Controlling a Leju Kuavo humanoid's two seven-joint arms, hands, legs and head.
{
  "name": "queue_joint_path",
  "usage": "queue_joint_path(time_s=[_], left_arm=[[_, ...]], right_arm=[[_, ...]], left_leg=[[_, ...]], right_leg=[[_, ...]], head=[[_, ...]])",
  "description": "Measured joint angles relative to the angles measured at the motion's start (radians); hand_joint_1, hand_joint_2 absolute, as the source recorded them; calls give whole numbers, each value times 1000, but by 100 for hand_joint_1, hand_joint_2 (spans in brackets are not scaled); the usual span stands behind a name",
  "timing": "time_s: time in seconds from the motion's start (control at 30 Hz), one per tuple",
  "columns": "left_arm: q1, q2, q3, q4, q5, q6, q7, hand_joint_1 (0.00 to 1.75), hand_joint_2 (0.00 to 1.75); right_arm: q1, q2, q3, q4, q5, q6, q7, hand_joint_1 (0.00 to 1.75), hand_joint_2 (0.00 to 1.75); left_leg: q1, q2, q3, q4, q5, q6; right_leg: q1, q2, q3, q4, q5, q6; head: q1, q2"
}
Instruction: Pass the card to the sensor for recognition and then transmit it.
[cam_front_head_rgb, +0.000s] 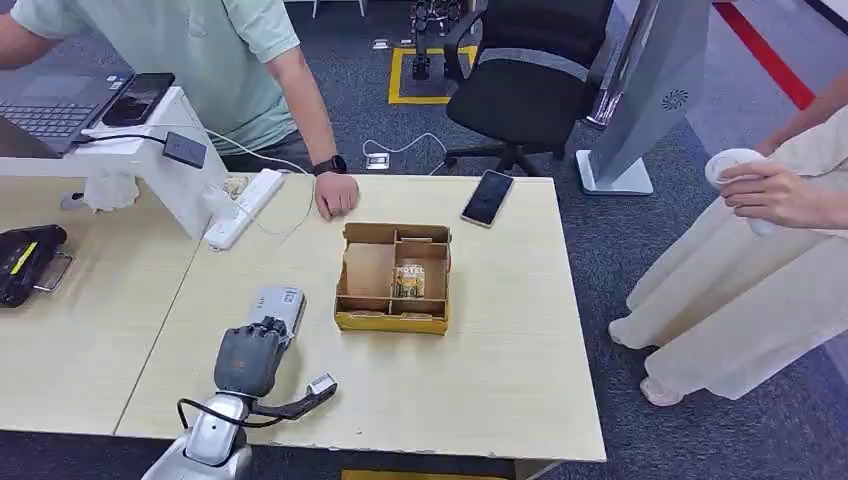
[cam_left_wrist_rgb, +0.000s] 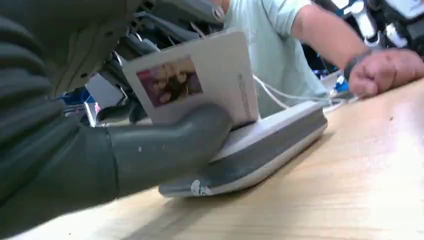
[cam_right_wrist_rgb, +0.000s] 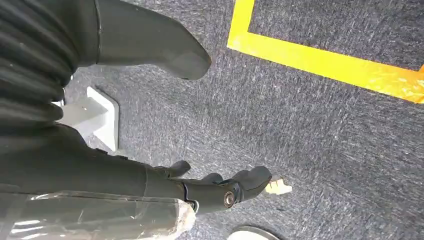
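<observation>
Recognition step under way: left hand (cam_left_wrist_rgb: 100, 150) grips the card (cam_left_wrist_rgb: 200, 75), holding it on the sensor (cam_left_wrist_rgb: 270, 145). Right hand (cam_right_wrist_rgb: 210, 187) hangs empty, fingers apart. Transmitting remains, judging by the card's position.
</observation>
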Motion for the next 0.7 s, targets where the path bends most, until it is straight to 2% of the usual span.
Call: queue_joint_path(time_s=[0.23,0.4,0.5,0.7], left_arm=[[27,-87,163,-216,62,0,-190,175,175],[21,-160,285,-307,85,0,-280,175,175],[10,-194,342,-325,85,0,-301,175,175],[-5,-234,385,-338,66,0,-303,175,175]], right_arm=[[3,0,0,0,-10,-18,11,0,175],[4,0,0,0,-10,-18,20,0,175],[4,0,0,0,-10,-18,20,0,175],[4,0,0,0,-6,-18,23,0,175]], left_leg=[[0,0,-3,0,0,1],[0,0,-3,1,0,1],[0,0,-4,1,0,1],[0,0,-4,1,0,1]], right_leg=[[0,0,-2,0,0,1],[0,1,-4,0,0,1],[0,1,-4,0,0,1],[0,1,-4,0,0,1]], head=[[1,0],[0,0],[0,0],[0,0]])
